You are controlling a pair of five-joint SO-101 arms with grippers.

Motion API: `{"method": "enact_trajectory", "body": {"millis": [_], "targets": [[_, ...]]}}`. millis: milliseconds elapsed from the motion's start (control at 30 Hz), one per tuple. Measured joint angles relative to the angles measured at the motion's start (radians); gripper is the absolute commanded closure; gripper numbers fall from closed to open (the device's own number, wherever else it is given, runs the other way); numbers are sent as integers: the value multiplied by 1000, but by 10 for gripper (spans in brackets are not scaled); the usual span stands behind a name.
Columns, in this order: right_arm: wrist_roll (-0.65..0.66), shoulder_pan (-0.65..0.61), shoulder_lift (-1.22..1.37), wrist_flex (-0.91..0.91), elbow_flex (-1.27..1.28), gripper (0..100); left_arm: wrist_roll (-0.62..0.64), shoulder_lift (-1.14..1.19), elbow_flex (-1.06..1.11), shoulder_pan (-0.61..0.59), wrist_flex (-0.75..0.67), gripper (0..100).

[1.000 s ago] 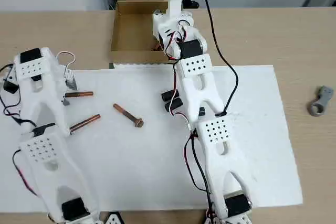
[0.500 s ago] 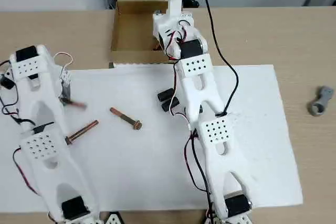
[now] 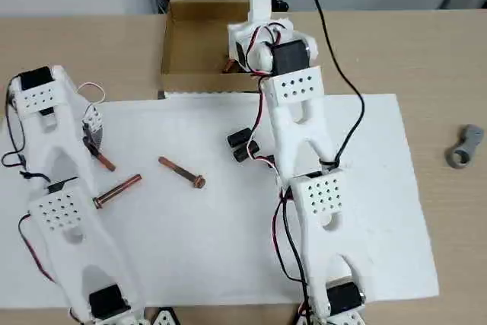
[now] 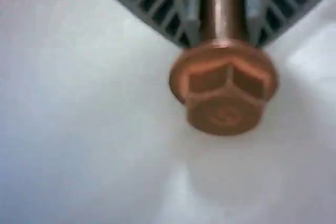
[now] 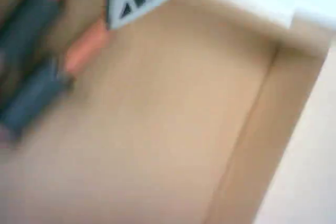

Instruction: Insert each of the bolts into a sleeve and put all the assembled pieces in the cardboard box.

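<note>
My left gripper [image 3: 96, 141] is shut on a copper bolt [image 3: 103, 160] over the left side of the white sheet. In the left wrist view the bolt's hex head [image 4: 224, 90] sticks out between the two fingers [image 4: 188, 3]. Two more bolts [image 3: 118, 190] [image 3: 182, 171] lie loose on the sheet. Two black sleeves [image 3: 242, 144] rest beside the right arm. My right gripper [image 3: 240, 58] hangs over the cardboard box [image 3: 190, 39]. In the right wrist view, dark sleeves with copper bolts [image 5: 37, 93] lie on the box floor [image 5: 157, 129].
The white sheet [image 3: 228, 241] covers the middle of the wooden table. A grey metal part [image 3: 465, 146] lies on the bare wood far right. The box wall [image 5: 257, 129] rises close to my right gripper.
My left gripper closed on the bolt that lay flat beside it; the bolt is now tilted in its grip. The right arm has shifted right and back over the box.
</note>
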Motion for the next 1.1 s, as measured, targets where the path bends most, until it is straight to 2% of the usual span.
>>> {"method": "enact_trajectory", "body": {"millis": [133, 400, 667, 800, 933, 1100], "targets": [[-57, -35, -68, 149, 0, 853, -115, -123, 60, -11, 5, 994], [-258, -57, -106, 180, 0, 853, -316, -548, 207, 38, 12, 994], [-279, -58, -106, 187, 0, 854, -450, -836, 399, 37, 17, 994], [-279, -11, -112, 189, 6, 854, -485, -950, 460, 34, 18, 994], [-279, 49, -196, 190, 146, 854, -509, -1054, 494, 34, -8, 994], [-282, 51, -379, 190, 517, 854, -522, -1146, 583, 34, -60, 994]]}}
